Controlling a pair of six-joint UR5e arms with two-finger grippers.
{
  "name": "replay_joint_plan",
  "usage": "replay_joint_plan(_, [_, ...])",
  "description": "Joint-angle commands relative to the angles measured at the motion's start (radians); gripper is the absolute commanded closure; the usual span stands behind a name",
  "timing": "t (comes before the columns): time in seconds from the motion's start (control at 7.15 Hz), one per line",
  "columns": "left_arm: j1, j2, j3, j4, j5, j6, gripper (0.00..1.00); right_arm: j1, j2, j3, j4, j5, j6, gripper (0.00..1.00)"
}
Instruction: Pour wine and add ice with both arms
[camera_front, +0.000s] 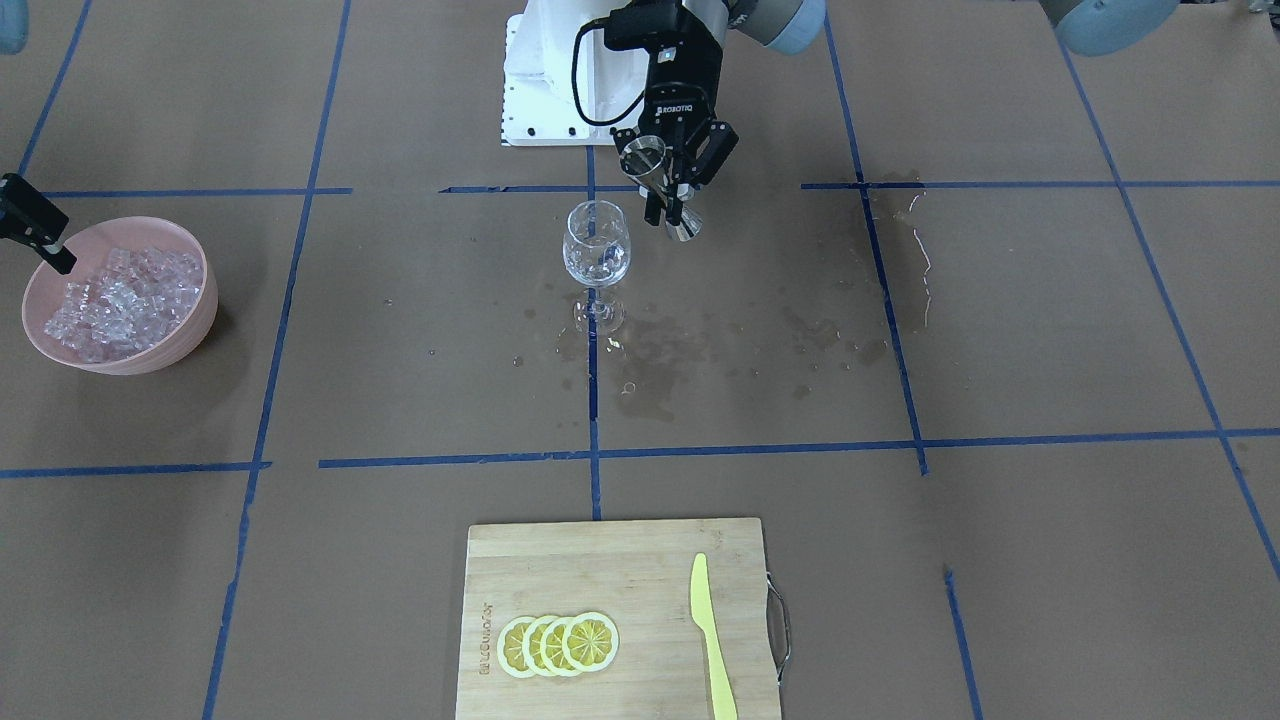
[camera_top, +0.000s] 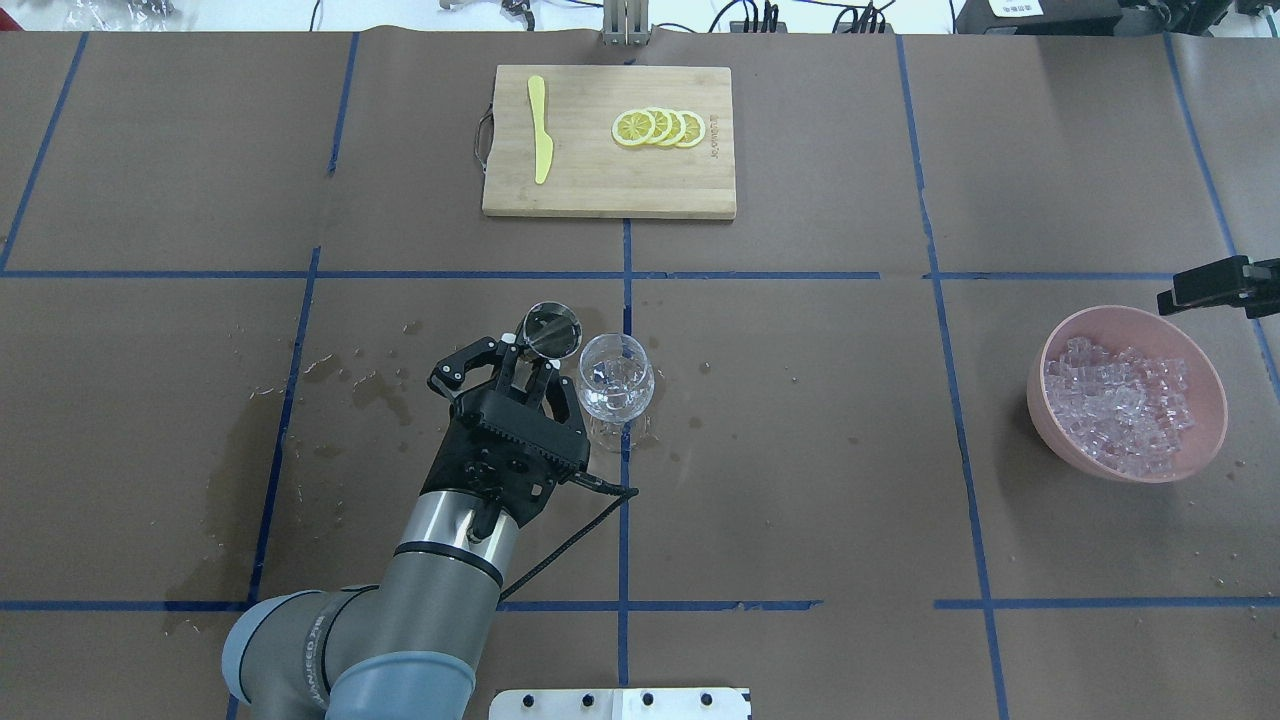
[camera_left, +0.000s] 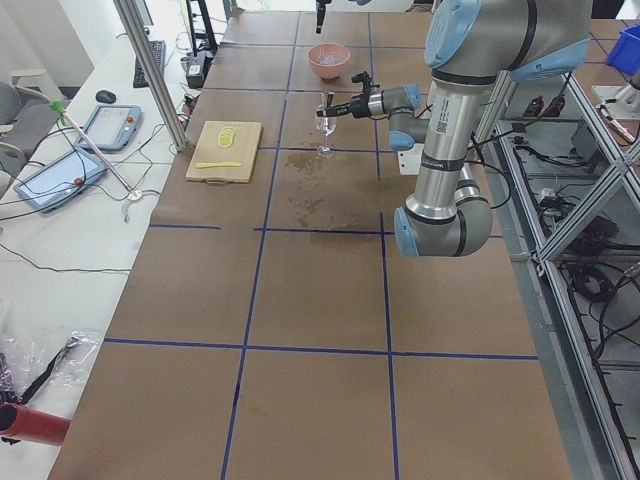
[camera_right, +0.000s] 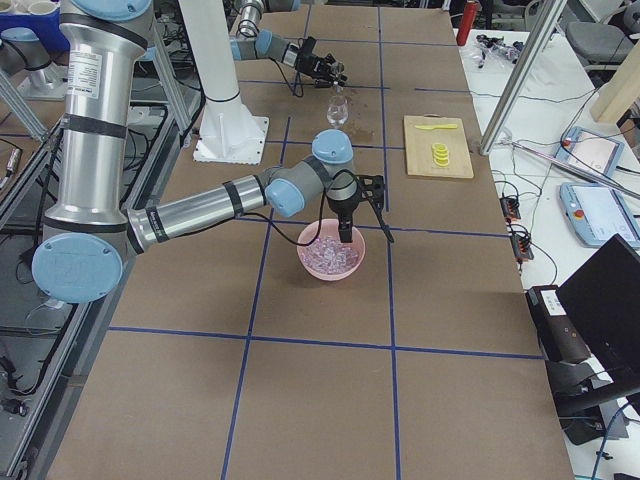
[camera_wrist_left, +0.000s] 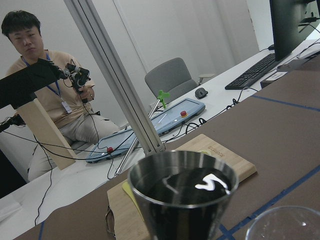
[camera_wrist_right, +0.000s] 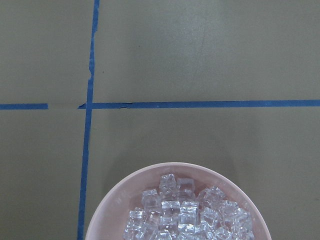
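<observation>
My left gripper (camera_front: 668, 195) is shut on a steel jigger (camera_front: 662, 188), held about upright just beside the rim of the clear stemmed wine glass (camera_front: 597, 250). In the overhead view the jigger (camera_top: 550, 330) is left of the glass (camera_top: 615, 385). The left wrist view shows clear liquid, the wine (camera_wrist_left: 185, 185), inside the jigger. Glints show in the glass bowl; I cannot tell what they are. The ice (camera_top: 1125, 405) fills a pink bowl (camera_top: 1042, 400) at the right. My right gripper (camera_top: 1215, 285) hovers over the bowl's far rim; only part of it shows, so I cannot tell its state.
A bamboo cutting board (camera_top: 600, 190) with lemon slices (camera_top: 658, 127) and a yellow knife (camera_top: 540, 140) lies at the table's far edge. Dark wet stains (camera_front: 680, 350) mark the paper around the glass. The white base block (camera_front: 545, 90) stands at the near edge. An operator (camera_wrist_left: 45, 100) sits beyond the table.
</observation>
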Motion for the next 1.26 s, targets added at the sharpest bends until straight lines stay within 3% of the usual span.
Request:
replay_joint_plan(0.0, [0.001,-0.005,0.013,0.01,0.002,0.109,1.0,0.0,0.0,-0.001,0.0,-0.001,0.0,0.0])
replay_joint_plan(0.28, [-0.002,-0.004,0.016,0.01,0.003,0.184,1.0,-0.002,0.0,-0.001,0.0,-0.001,0.0,0.0])
replay_joint_plan(0.7, [-0.01,-0.025,0.014,0.121,0.005,0.269,1.0,-0.002,0.0,-0.001,0.0,-0.001,0.0,0.0])
replay_joint_plan(1.12, [-0.022,-0.024,0.014,0.122,0.008,0.407,1.0,-0.002,0.0,-0.001,0.0,0.0,0.0,0.0])
